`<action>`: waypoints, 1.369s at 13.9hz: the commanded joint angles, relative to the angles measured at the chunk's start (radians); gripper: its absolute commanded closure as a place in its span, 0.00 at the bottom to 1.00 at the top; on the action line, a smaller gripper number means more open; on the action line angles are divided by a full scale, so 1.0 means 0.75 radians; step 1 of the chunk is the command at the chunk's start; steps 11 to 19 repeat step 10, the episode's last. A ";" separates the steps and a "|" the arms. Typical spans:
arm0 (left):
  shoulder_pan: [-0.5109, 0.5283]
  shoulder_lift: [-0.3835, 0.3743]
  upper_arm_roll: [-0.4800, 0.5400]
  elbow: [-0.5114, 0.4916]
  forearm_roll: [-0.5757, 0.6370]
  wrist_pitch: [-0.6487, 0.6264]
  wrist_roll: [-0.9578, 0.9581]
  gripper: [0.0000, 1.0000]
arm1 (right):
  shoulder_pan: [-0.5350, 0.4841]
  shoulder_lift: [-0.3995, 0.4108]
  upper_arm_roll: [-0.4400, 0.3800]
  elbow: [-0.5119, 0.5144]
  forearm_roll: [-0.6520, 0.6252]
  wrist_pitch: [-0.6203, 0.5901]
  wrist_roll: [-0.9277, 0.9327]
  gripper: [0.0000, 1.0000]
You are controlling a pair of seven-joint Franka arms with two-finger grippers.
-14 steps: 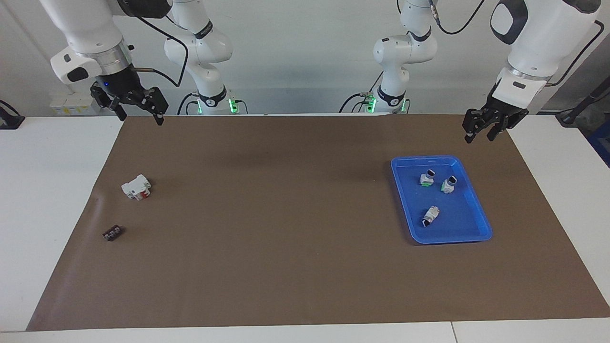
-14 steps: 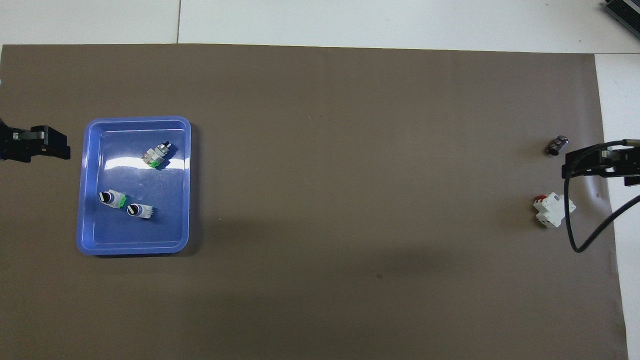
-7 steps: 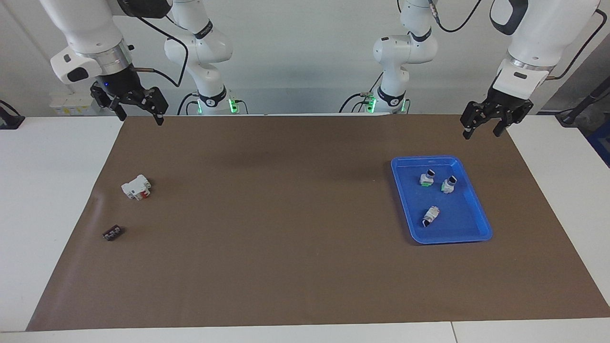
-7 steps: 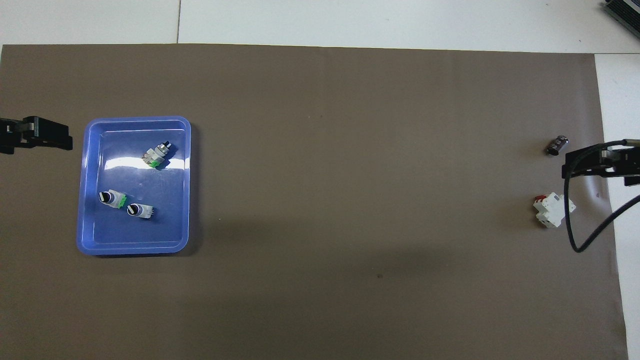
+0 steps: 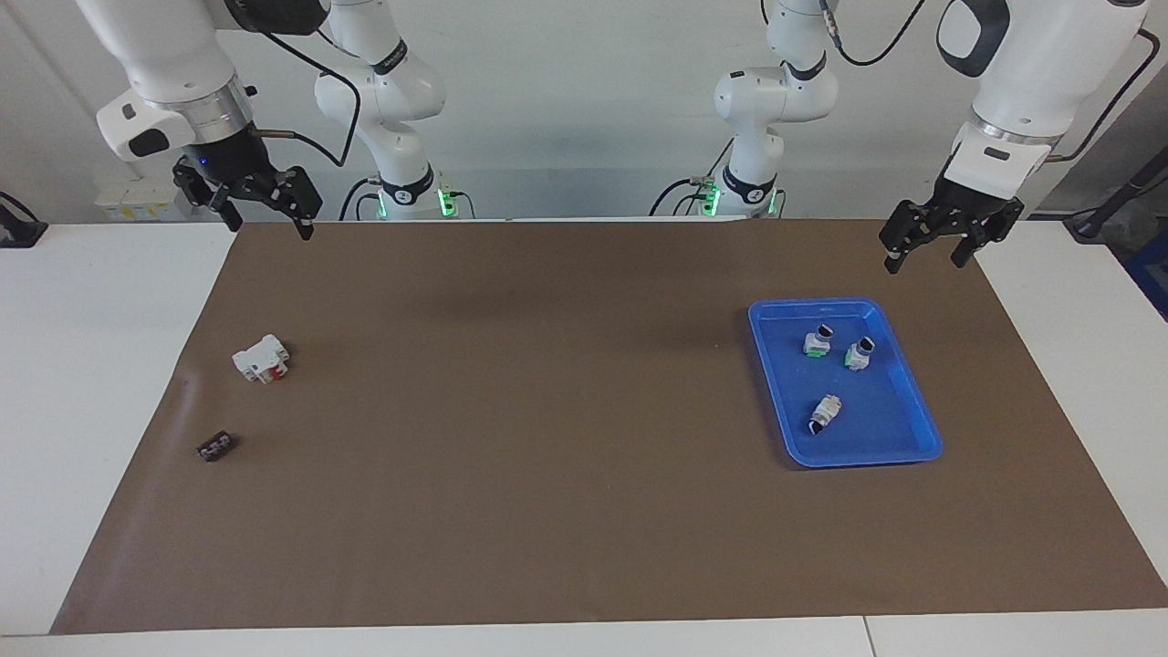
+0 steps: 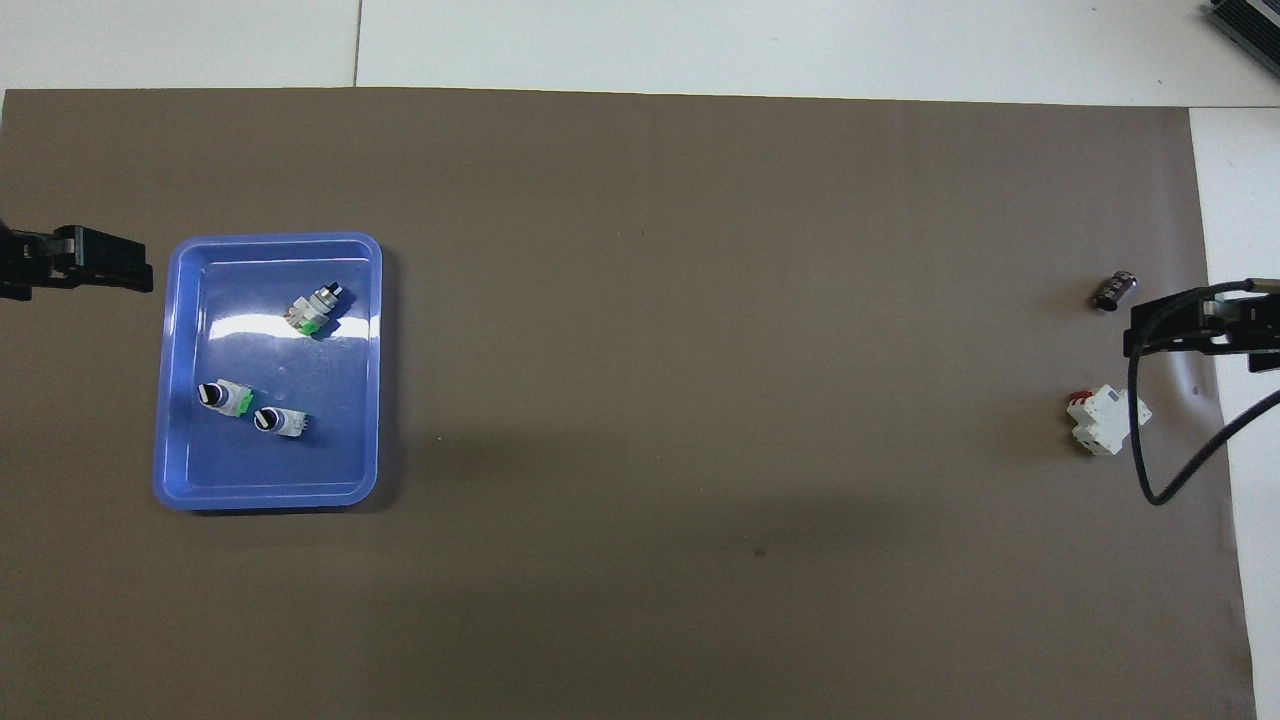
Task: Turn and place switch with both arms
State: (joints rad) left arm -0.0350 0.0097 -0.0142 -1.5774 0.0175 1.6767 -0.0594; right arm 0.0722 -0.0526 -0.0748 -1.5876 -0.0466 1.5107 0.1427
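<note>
Left tool (image 5: 925, 254) and right tool (image 5: 266, 224) hang spread (empty); 3 switches (image 5: 824, 412) in tray (image 5: 912, 411).

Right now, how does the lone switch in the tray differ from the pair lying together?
The lone switch lies farther from the robots; the pair lies nearer, side by side. In the overhead view its knob points away from the robots; theirs point toward the left arm's end. All three lie in the blue tray.

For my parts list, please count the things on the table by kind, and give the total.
Selector switches: 3, all in the tray
Blue tray: 1
White block with red parts: 1
Dark cylindrical part: 1
Total: 6
</note>
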 commanded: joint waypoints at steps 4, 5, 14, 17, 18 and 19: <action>-0.053 -0.058 -0.006 -0.120 -0.009 0.061 0.071 0.00 | -0.008 -0.032 0.008 -0.039 -0.001 0.019 -0.029 0.00; -0.056 -0.058 -0.008 -0.120 -0.009 0.053 0.071 0.00 | -0.008 -0.032 0.008 -0.039 -0.001 0.019 -0.029 0.00; -0.043 -0.056 -0.004 -0.120 -0.009 0.063 0.049 0.00 | -0.008 -0.032 0.008 -0.039 -0.003 0.019 -0.029 0.00; -0.043 -0.056 -0.004 -0.120 -0.009 0.063 0.049 0.00 | -0.008 -0.032 0.008 -0.039 -0.003 0.019 -0.029 0.00; -0.043 -0.056 -0.004 -0.120 -0.009 0.063 0.049 0.00 | -0.008 -0.032 0.008 -0.039 -0.003 0.019 -0.029 0.00; -0.043 -0.056 -0.004 -0.120 -0.009 0.063 0.049 0.00 | -0.008 -0.032 0.008 -0.039 -0.003 0.019 -0.029 0.00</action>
